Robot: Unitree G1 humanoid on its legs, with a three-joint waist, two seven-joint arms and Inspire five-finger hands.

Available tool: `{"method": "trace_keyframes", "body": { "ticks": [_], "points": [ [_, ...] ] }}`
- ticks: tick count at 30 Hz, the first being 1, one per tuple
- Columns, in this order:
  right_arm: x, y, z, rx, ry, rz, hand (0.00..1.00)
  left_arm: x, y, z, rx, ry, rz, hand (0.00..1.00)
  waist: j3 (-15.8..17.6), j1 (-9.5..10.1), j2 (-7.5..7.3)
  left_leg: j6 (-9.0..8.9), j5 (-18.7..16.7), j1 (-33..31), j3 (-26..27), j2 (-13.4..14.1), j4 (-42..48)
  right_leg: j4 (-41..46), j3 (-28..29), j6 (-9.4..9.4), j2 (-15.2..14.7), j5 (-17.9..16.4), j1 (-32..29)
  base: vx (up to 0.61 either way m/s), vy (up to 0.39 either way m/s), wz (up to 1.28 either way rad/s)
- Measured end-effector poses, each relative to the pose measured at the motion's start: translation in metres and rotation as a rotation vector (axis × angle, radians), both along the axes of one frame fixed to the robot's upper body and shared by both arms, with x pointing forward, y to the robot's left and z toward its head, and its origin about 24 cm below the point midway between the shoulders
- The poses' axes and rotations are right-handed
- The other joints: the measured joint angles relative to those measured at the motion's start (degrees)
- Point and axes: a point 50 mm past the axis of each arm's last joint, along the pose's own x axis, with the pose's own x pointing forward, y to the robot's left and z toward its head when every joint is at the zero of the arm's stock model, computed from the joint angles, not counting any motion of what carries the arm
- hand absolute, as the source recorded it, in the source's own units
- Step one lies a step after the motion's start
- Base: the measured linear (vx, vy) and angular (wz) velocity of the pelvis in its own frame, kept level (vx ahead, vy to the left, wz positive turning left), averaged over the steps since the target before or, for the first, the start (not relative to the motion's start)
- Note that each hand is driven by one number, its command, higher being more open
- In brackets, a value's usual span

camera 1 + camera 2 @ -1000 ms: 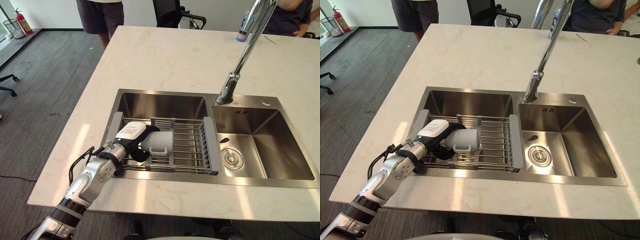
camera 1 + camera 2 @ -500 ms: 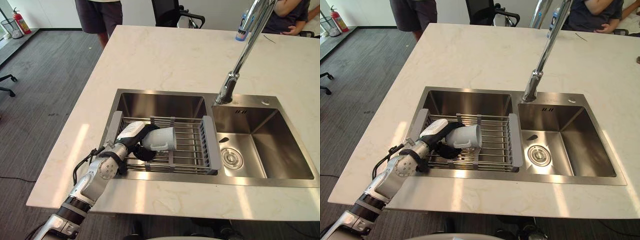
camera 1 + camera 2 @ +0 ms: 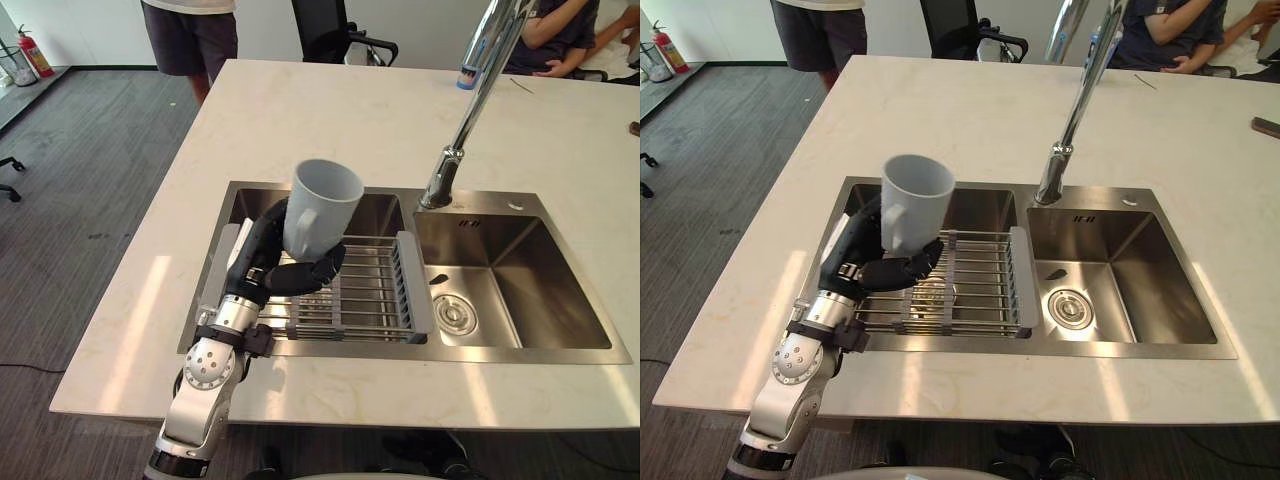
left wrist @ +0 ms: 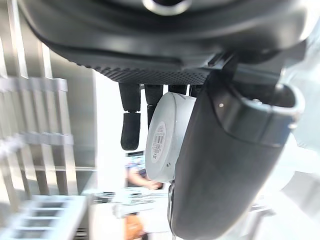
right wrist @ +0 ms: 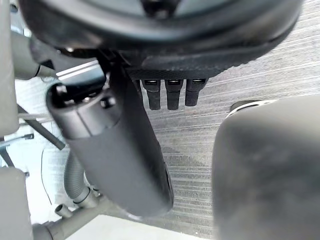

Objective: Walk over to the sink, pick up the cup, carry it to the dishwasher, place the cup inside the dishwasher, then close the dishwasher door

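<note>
Cup (image 3: 322, 208) mouth-up above sink rack (image 3: 372, 292), gripped by left robot hand (image 3: 262, 252), fingers curled.

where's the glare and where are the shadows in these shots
Left eye view: sunlit streaks cross the countertop by its front edge; the faucet gleams. Left wrist view: bright light washes out the background behind the cup, and the left hand holding it reads dark.

The 2 eye views look steeply down from the near edge of the counter (image 3: 330, 110) onto the sink (image 3: 560, 300), sharing almost everything. Each wrist view peers along its hand from very close: left hand (image 4: 225, 165) against the cup (image 4: 167, 135), right hand (image 5: 115, 150) over floor (image 5: 250, 75).
</note>
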Motion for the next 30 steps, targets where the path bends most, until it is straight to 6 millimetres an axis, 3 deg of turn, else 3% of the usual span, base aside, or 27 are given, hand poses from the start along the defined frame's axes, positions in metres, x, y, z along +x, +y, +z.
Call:
{"method": "trace_keyframes", "body": {
  "ticks": [7,10,11,12,15,17,19,20,21,23,24,25,26,27,29,30],
  "points": [
    [0.003,0.001,0.004,-0.01,-0.031,-0.005,0.9,-0.012,0.001,0.006,-0.066,-0.03,0.029,0.3,0.56,0.02,-0.65,1.03,-0.19,-0.28,2.65,-0.19,1.48,4.59,2.64,0.19,-0.67,0.43,-3.44,-0.08,0.043,-0.22],
    [0.013,0.0,0.01,-0.029,-0.081,-0.011,0.9,-0.012,0.002,0.01,-0.089,-0.049,0.051,0.3,1.23,0.07,-1.19,2.96,-2.9,-3.08,2.53,-0.26,6.89,13.03,-2.23,0.1,-2.35,0.52,-8.69,-0.17,0.054,-0.16],
    [0.019,-0.001,0.013,-0.036,-0.103,-0.011,0.9,-0.013,0.004,0.013,-0.095,-0.063,0.066,0.3,1.5,0.07,-1.11,3.55,-3.38,-4.16,2.79,-0.35,8.28,12.79,-3.4,-0.99,-2.7,1.33,-9.52,-0.2,0.059,-0.28],
    [0.03,0.001,0.016,-0.035,-0.139,-0.015,0.9,-0.015,0.008,0.022,-0.11,-0.11,0.091,0.3,2.06,0.79,-0.89,5.32,-2.92,-5.84,3.97,0.3,8.58,18.5,-4.62,-0.98,-2.97,-1.83,-10.33,-0.23,0.052,-0.16],
    [0.029,0.003,0.016,-0.027,-0.134,-0.003,0.9,-0.018,0.019,0.021,-0.114,-0.113,0.154,0.3,2.28,2.67,-0.68,6.57,-2.04,-7.23,3.78,-0.14,9.82,34.94,-5.27,2.38,-1.59,-9.79,-7.99,-0.16,-0.018,0.02],
    [0.036,0.003,0.018,-0.031,-0.153,0.004,0.9,-0.023,0.025,0.024,-0.127,-0.126,0.202,0.3,1.72,4.77,-1.2,7.14,-1.3,-10.84,4.08,-0.55,11.75,29.45,-5.81,1.65,-0.14,-12.02,-4.83,-0.19,-0.041,-0.07],
    [0.054,-0.003,0.024,-0.069,-0.191,0.004,0.9,-0.027,0.024,0.022,-0.164,-0.12,0.221,0.3,2.06,6.48,0.47,6.55,1.32,-16.05,4.09,-0.12,12.39,14.03,-7.01,-1.74,2.56,-12.95,-2.27,-0.23,-0.032,-0.01],
    [0.058,-0.005,0.025,-0.081,-0.2,0.003,0.9,-0.027,0.023,0.02,-0.177,-0.109,0.225,0.3,2.65,6.37,1.8,6.3,2.23,-16.58,3.49,0.56,12.51,10.61,-7.53,-5.75,4.05,-10.97,-1.18,-0.26,-0.021,0.15],
    [0.061,-0.008,0.027,-0.096,-0.209,0.0,0.9,-0.029,0.019,0.015,-0.194,-0.079,0.218,0.3,3.75,6.19,3.85,5.6,3.35,-16.56,2.38,1.88,12.51,6.74,-8.2,-5.92,6.39,-8.02,0.98,-0.3,-0.021,0.17],
    [0.059,-0.009,0.026,-0.098,-0.206,-0.001,0.9,-0.034,0.016,0.007,-0.2,-0.037,0.207,0.3,3.77,6.0,4.96,4.36,5.2,-16.09,1.43,2.94,11.32,6.59,-8.61,-6.66,7.86,-6.75,1.29,-0.36,-0.008,0.18],
    [0.058,-0.011,0.027,-0.104,-0.206,-0.007,0.9,-0.036,0.013,0.004,-0.201,-0.02,0.197,0.3,3.77,5.57,4.92,0.03,5.34,-16.19,0.42,2.79,10.41,7.0,-9.81,-7.36,7.58,-6.37,0.75,-0.29,0.031,0.28],
    [0.057,-0.011,0.026,-0.108,-0.203,-0.012,0.9,-0.036,0.012,0.004,-0.199,-0.017,0.19,0.3,4.03,5.58,4.22,-0.71,3.21,-16.79,0.2,2.63,11.58,6.82,-10.34,-8.6,6.99,-6.46,0.54,-0.23,0.046,0.34],
    [0.055,-0.016,0.027,-0.123,-0.201,-0.022,0.9,-0.036,0.01,0.003,-0.196,-0.013,0.174,0.3,4.64,5.41,3.46,2.35,-0.06,-18.39,0.21,2.11,17.97,6.75,-10.98,-10.12,5.66,-6.39,0.13,-0.26,0.054,0.25],
    [0.053,-0.021,0.027,-0.139,-0.194,-0.027,0.9,-0.037,0.009,0.003,-0.192,-0.014,0.162,0.3,4.51,5.19,3.3,5.18,-3.06,-19.1,0.23,2.07,25.15,6.79,-11.68,-10.07,4.51,-5.23,-0.7,-0.25,0.052,0.17],
    [0.05,-0.026,0.028,-0.157,-0.189,-0.023,0.9,-0.037,0.005,0.003,-0.199,-0.014,0.146,0.3,4.3,4.47,3.46,5.44,-8.46,-18.08,0.73,3.64,35.78,6.83,-12.31,-8.85,3.44,-3.69,-1.37,-0.22,0.108,0.22],
    [0.043,-0.028,0.026,-0.162,-0.175,-0.033,0.9,-0.035,0.0,0.001,-0.201,-0.001,0.118,0.3,2.91,3.31,3.82,4.1,-13.35,-14.42,0.28,4.7,40.23,6.69,-13.46,-7.94,1.97,-2.94,-1.84,-0.13,0.15,0.46]
  ]
}}
